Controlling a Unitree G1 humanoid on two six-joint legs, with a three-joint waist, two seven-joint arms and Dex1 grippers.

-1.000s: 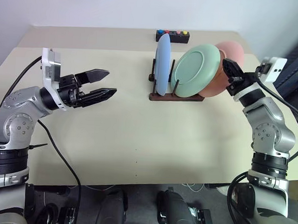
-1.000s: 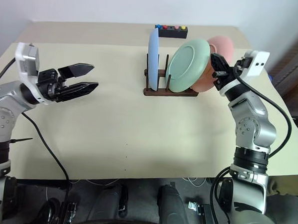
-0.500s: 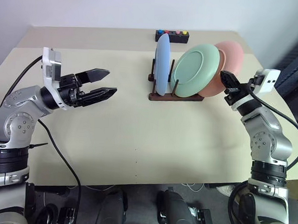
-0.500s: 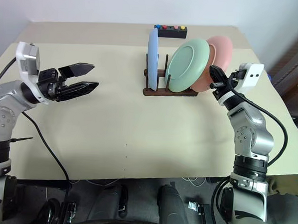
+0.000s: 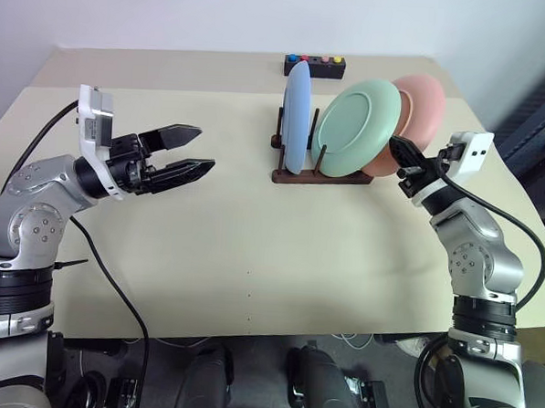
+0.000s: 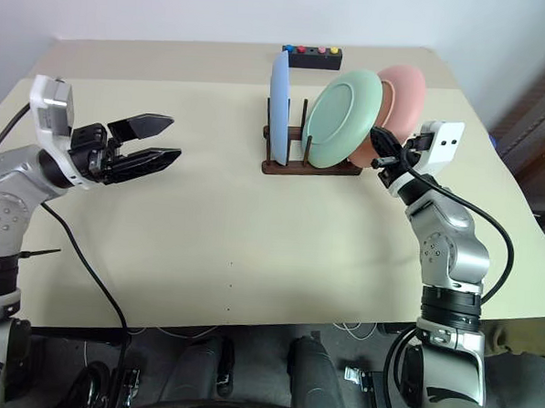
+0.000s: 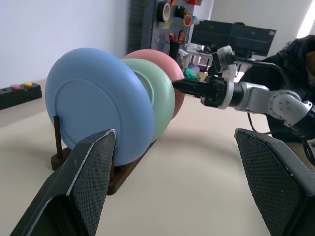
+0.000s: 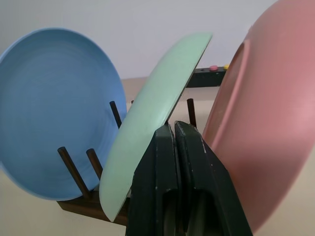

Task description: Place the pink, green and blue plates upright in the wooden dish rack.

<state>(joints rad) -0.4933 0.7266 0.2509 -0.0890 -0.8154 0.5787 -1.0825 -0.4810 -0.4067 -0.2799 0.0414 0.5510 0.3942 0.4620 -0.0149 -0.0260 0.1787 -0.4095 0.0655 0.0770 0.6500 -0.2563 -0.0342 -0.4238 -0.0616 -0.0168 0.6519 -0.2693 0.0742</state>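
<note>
You have all three plates in the wooden dish rack [image 5: 321,177] toward the far side of the table [image 5: 251,258]: the blue plate [image 5: 298,114] stands nearly upright at the rack's left end, while the green plate [image 5: 358,114] and the pink plate [image 5: 417,109] lean over to the right. The plates look like thin, rigid plastic — light, smooth-rimmed and likely slippery, so pinch a rim at its upper edge, or nudge a face gently so the light rack does not slide. Your right gripper [image 5: 400,148] has its fingers pressed fully together, holding nothing, its tip between the green and pink plates. Your left gripper [image 5: 198,151] hangs well apart from the rack, jaws spread wide and empty. No brand, label or writing is readable anywhere — not even on the small black box [image 5: 314,65] with coloured buttons.
</note>
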